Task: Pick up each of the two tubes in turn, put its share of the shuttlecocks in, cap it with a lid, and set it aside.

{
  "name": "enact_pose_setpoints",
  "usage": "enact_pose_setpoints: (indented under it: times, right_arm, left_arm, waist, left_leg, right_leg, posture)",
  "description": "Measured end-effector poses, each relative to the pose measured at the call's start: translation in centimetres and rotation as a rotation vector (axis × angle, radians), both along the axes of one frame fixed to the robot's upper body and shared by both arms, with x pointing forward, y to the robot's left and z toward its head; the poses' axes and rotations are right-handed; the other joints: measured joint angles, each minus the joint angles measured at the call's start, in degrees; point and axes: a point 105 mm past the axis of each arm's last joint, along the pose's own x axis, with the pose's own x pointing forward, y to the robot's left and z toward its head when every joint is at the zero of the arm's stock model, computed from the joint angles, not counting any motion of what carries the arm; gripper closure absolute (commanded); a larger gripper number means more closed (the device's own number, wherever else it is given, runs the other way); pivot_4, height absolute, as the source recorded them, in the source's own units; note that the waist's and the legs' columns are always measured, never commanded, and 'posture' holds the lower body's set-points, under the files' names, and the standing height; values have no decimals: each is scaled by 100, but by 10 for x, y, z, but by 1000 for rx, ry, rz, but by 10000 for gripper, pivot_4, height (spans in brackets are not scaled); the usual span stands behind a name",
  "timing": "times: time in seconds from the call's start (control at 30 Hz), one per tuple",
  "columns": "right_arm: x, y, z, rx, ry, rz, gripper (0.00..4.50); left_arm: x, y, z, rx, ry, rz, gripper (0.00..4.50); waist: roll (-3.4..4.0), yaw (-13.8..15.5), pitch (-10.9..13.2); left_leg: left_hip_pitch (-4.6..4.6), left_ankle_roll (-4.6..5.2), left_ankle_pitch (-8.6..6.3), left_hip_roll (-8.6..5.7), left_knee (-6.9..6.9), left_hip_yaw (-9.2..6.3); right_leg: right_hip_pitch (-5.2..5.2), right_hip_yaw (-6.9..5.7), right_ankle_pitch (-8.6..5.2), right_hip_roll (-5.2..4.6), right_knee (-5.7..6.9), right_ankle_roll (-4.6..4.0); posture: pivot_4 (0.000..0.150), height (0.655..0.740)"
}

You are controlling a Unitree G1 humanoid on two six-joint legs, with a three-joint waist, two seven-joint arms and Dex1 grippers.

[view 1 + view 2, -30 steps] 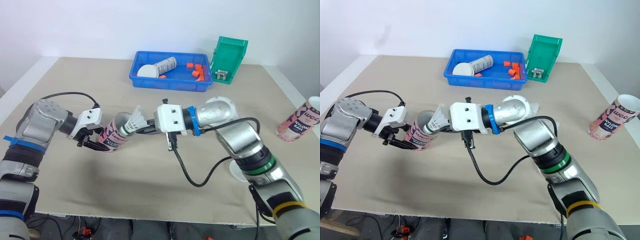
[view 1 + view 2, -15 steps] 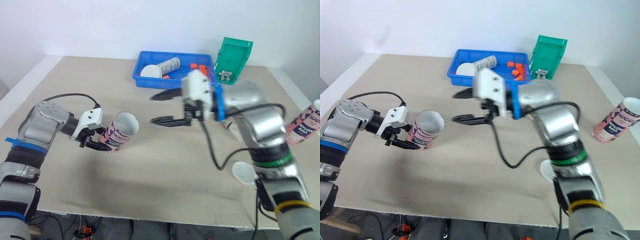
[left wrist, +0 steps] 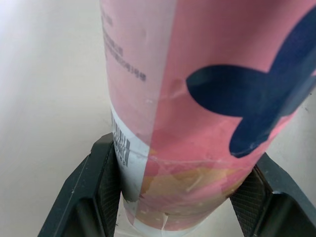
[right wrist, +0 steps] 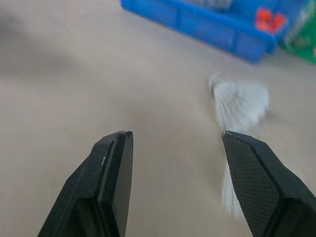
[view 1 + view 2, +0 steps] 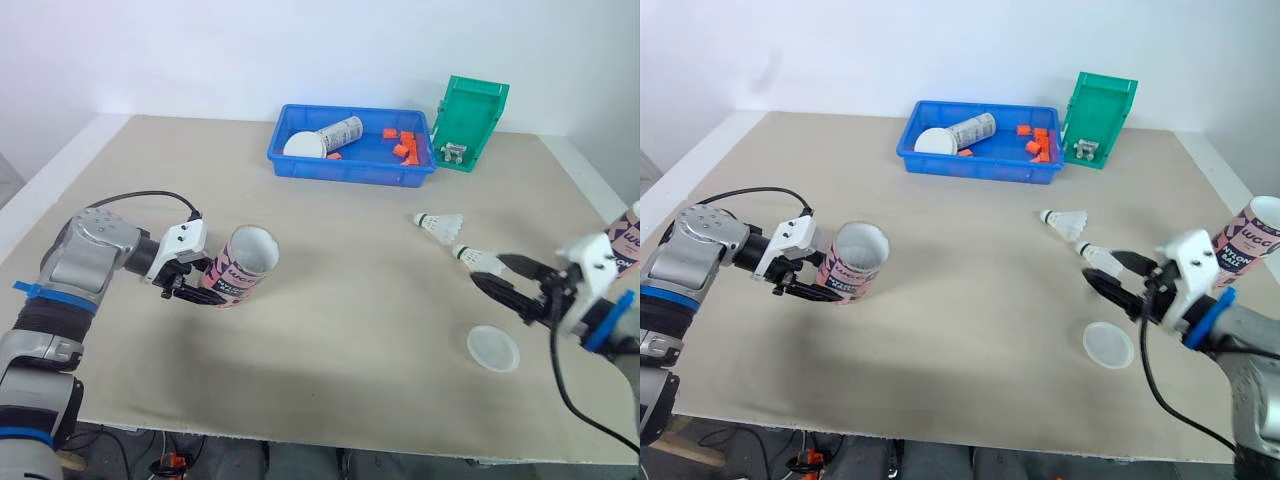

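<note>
My left gripper (image 5: 203, 287) is shut on a pink tube (image 5: 240, 266), which it holds tilted just above the table with the open mouth up and to the right. In the left wrist view the tube (image 3: 197, 98) sits clamped between both fingers. What is inside it is hidden. My right gripper (image 5: 503, 278) hovers open and empty low over the table's right side. Two white shuttlecocks lie there: one (image 5: 441, 223) further back, the other (image 5: 481, 260) right at the gripper's fingertips. A white lid (image 5: 494, 348) lies just in front. A second pink tube (image 5: 1246, 242) stands at the right edge.
A blue tray (image 5: 352, 160) at the back holds a grey tube, a white lid and orange bits. A green bin (image 5: 470, 118) stands tilted beside it. A black cable runs from my left wrist back along the arm.
My right gripper let go of the shuttlecock at the held tube's mouth, opened, and swung far right and down to the loose shuttlecocks. The left gripper kept its hold.
</note>
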Motion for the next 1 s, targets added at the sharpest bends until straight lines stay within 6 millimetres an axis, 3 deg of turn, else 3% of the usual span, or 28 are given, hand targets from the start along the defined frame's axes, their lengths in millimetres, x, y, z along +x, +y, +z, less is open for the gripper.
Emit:
enact_pose_setpoints:
  times: [0.13,0.33,0.73,0.87,1.0]
  right_arm:
    - [-3,-7,-7,11,30,-26,13777]
    - [14,-24,-29,17,83,-98,13777]
    - [56,-17,-43,-24,111,-98,13777]
    - [72,-29,-47,-54,116,-176,22629]
    - [72,-32,-50,-59,114,-187,41188]
  left_arm:
    - [1,-1,0,1,-2,-3,18728]
    - [2,-1,-1,-2,4,-7,18728]
    - [0,-1,-1,-2,-1,-7,18728]
    - [-1,0,-1,-5,2,-1,18728]
    - [-2,0,0,-4,-3,-5,18728]
  waist:
    - [0,-6,0]
    - [2,-6,-1]
    - [7,-10,-1]
    - [8,-11,-1]
    - [8,-10,-1]
  left_leg:
    - [3,2,1,0,6,2]
    - [4,3,2,-1,7,1]
    - [1,4,1,-5,2,-2]
    - [0,4,1,-5,0,-1]
    - [1,9,-4,-6,-6,-2]
  right_leg:
    - [3,3,7,0,0,-3]
    - [10,2,4,0,-3,-2]
    - [12,4,-6,2,-3,6]
    - [11,5,-8,2,-4,7]
    - [12,4,-9,2,-3,20]
  posture:
    - [1500,7079]
    - [1500,7079]
    - [1500,7079]
    - [1500,7079]
    - [1500,7079]
